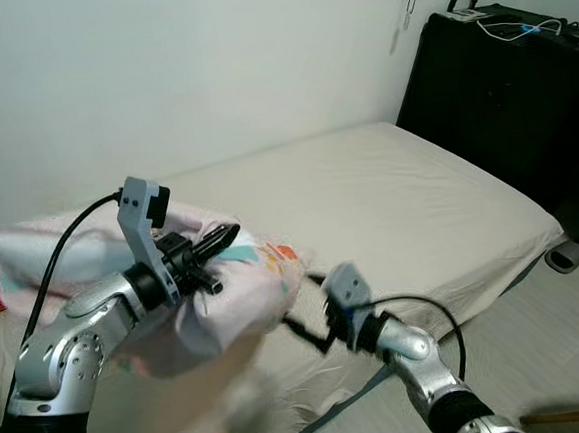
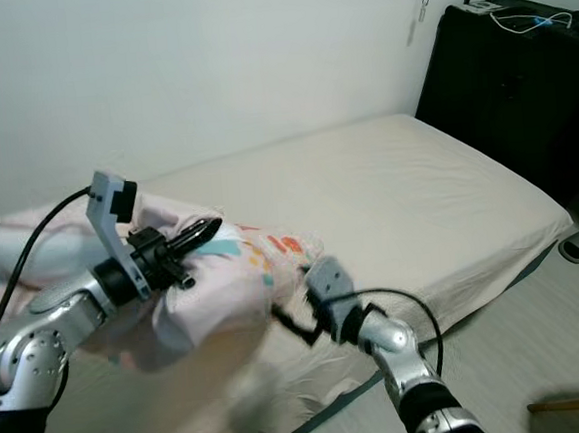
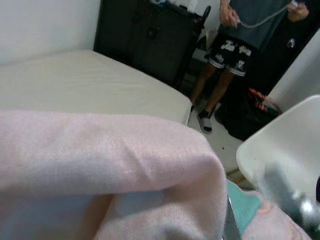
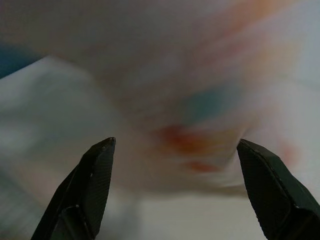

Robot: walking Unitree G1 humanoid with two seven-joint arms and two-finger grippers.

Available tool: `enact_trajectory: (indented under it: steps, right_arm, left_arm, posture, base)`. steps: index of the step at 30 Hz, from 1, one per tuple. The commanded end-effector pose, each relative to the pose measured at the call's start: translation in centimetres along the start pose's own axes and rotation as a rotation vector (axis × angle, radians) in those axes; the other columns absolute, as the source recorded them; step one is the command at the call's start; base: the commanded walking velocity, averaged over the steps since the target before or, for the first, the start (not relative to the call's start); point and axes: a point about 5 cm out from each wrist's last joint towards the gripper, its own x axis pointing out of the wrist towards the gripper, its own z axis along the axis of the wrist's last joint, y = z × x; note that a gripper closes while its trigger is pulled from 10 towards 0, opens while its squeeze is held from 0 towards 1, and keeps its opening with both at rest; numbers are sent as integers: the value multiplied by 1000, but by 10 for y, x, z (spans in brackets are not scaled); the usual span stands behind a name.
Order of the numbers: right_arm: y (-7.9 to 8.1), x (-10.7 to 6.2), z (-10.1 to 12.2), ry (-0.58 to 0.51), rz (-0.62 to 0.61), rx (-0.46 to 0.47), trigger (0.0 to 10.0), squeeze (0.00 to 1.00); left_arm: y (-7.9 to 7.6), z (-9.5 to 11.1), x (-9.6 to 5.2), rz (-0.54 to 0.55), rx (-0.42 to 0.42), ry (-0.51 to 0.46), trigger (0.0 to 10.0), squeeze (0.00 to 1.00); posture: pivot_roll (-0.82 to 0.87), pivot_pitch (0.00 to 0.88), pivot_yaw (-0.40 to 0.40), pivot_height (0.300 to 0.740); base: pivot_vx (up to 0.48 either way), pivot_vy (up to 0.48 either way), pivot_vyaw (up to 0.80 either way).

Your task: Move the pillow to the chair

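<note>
- Your bed [image 1: 399, 208] takes up most of the scene, with its bare pale mattress running back to the wall. It is the surface the pillow has left.
- The dark cabinet [image 1: 500, 90] stands at the far corner of the bed, well apart from the work.
- The pillow [image 1: 216, 302], pink with coloured prints, is held up above the near end of the bed. It is bunched up against your left arm, and it looks lifted off the mattress.
- A white chair [image 3: 285, 150] shows in the left wrist view, beyond the pink fabric. I judge it to be your target, so the pillow still has the whole carry ahead of it.
- A person [image 3: 235, 35] stands by the cabinet in that same view, near the path to the chair.
- Your left gripper [image 1: 217, 247] lies over the top of the pillow. Its fingers are closed on the fabric, holding the pillow up.
- Your right gripper [image 4: 175, 165] comes in low at the pillow's printed side with fingers spread wide and nothing between them, probably to support that end.
</note>
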Motion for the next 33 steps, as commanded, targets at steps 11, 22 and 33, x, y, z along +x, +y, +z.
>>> enact_trajectory:
  steps: [11, 22, 33]
  right_arm:
    - [11, -2, -5, -1, 40, -36, 10000, 0]
    - [-6, -26, -4, -4, -196, -307, 10000, 0]
    - [-10, -42, -1, -13, -268, -515, 10000, 0]
  left_arm:
    - [-8, 11, 7, -68, -6, -51, 10000, 0]
    - [-13, 4, 2, -125, -83, -45, 10000, 0]
    - [-10, 0, 5, -126, -92, -16, 10000, 0]
  posture:
    - [73, 0, -108, 740]
    - [75, 0, -119, 740]
    - [67, 0, -106, 740]
  base:
    - [0, 0, 0]
    - [0, 0, 0]
    - [0, 0, 0]
